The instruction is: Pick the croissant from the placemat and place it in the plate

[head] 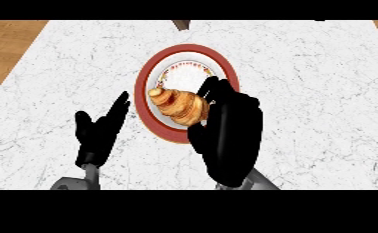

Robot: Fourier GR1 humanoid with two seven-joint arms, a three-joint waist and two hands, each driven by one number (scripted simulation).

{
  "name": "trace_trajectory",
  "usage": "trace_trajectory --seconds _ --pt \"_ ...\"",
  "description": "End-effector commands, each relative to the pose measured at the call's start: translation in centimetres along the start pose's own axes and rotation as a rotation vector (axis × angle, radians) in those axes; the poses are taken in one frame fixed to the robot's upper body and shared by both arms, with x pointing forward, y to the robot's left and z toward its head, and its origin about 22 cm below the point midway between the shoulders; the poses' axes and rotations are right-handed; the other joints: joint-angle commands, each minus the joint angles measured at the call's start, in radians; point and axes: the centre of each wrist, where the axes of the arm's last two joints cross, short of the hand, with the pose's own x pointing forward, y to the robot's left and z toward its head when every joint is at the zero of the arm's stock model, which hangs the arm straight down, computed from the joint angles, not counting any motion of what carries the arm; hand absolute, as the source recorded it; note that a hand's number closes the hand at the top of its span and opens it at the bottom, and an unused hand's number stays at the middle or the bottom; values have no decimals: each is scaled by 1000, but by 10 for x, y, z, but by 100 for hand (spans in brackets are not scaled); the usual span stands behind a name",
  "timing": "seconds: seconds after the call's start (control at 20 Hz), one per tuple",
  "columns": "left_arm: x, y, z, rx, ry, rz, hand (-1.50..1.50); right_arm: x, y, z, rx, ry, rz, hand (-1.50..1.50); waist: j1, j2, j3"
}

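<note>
A golden-brown croissant (177, 105) lies over the white centre of a round plate (164, 62) with a red rim, in the middle of the marble counter. My right hand (230, 132) covers the plate's lower right part, its fingers and thumb curled round the croissant's right end. My left hand (98, 129) stands open to the left of the plate, fingers up, touching nothing. No placemat shows in this view.
The white marble counter (310, 67) spreads around the plate. A strip of wooden surface (18, 37) shows at the far left. A small dark object (181, 24) sits at the counter's far edge behind the plate.
</note>
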Motion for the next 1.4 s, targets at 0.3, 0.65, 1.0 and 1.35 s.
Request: trace_trajectory --seconds 0.3,0.65,1.0,1.35 --pt "-11 -5 2 -8 54 13 0 10 15 -15 -248 219 -104 150 -12 10 -3" --pt "-13 2 3 13 58 19 0 -10 36 -39 -357 313 -74 150 -31 23 0" --pt "-14 7 9 26 50 15 0 -24 54 -49 -382 340 -82 150 -36 17 0" --pt "-8 -2 6 18 29 16 0 -69 84 -66 -170 576 65 -150 -30 27 1"
